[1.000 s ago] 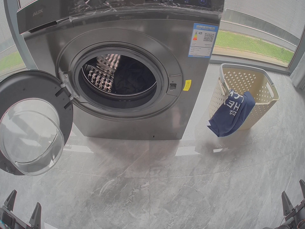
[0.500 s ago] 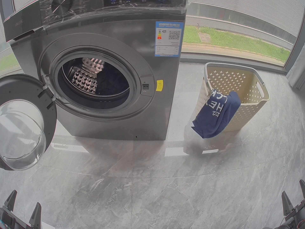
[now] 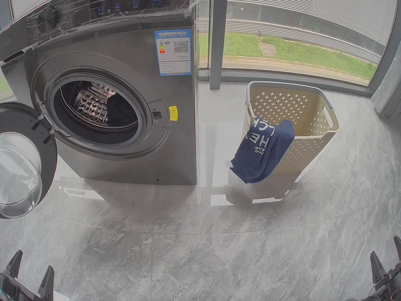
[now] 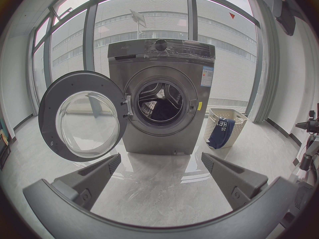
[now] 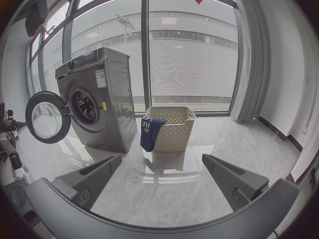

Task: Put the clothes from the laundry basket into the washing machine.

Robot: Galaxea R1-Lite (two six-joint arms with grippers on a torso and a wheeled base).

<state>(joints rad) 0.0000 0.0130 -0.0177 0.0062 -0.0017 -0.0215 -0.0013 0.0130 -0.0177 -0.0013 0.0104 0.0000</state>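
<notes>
A grey washing machine (image 3: 125, 105) stands at the left with its round door (image 3: 21, 164) swung wide; dark cloth (image 3: 119, 109) lies inside the drum. To its right a beige laundry basket (image 3: 309, 118) sits on the floor, a navy T-shirt (image 3: 261, 149) with white print draped over its near rim. The same machine (image 4: 159, 97), basket (image 4: 232, 117) and shirt (image 4: 221, 133) appear in the left wrist view, and machine (image 5: 96, 100), basket (image 5: 176, 130) and shirt (image 5: 149, 133) in the right wrist view. My left gripper (image 4: 159, 180) and right gripper (image 5: 161, 180) hang low, open and empty, well short of both.
Polished grey floor (image 3: 200, 251) lies between me and the machine and basket. Tall windows (image 3: 292, 30) run behind them, with a grey pillar (image 3: 218, 34) beside the machine. A curtain (image 5: 252, 57) hangs right of the basket.
The whole head view has shifted: machine and basket now sit further left in frame, so the camera moved right. Both grippers moved along with it and stay open.
</notes>
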